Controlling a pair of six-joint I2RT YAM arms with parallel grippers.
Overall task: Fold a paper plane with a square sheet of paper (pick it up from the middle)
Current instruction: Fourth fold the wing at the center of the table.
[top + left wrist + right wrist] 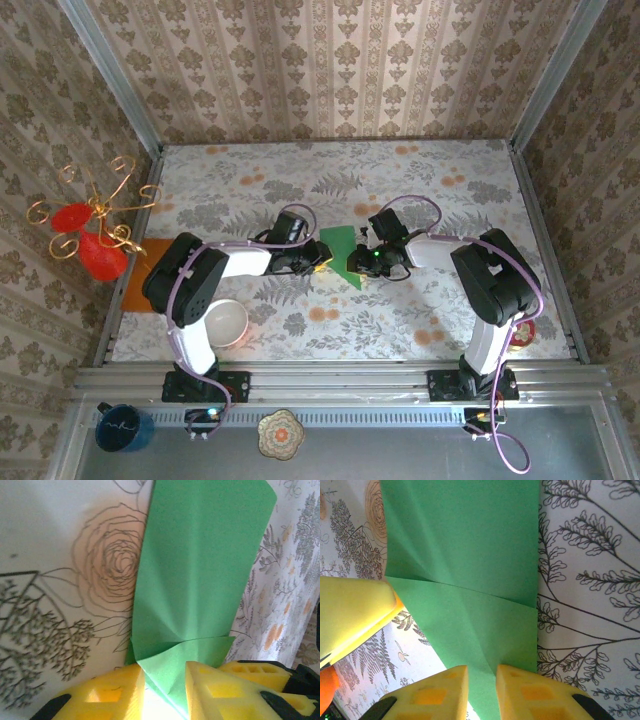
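Far half of the desk (330, 165) is wide open. Middle's jammed though: left arm (190, 275) and right arm (490, 270) meet at the green sheet (340, 255). White bowl (227, 322) sits just beside the left arm.

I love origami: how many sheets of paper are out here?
2: a green sheet in the middle; an orange sheet lying at the far left, partly hidden by the left arm.

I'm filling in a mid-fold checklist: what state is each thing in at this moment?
left gripper: part open at the green paper.
right gripper: part open at the green paper.
green paper: creased, partly folded, not pinched.
orange sheet: lying flat, unfolded.
bowl: upright, empty.
mug: upright.
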